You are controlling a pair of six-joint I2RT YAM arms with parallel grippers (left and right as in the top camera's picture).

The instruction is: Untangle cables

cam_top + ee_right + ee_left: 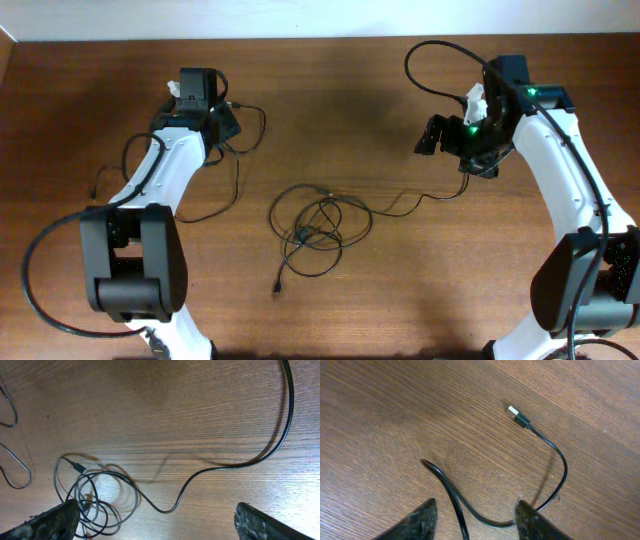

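Several cables (318, 228) knotted on table (350, 70), left fingers (415, 522) parted, right fingers (50, 522) parted

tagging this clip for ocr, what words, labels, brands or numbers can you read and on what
No readable text in any view. The USB plug shows no legible marking, the cables and wooden table carry no print, and the right arm's green light is only a glow.

Matt grained wood table (330, 70); glossy black cables (318, 225).
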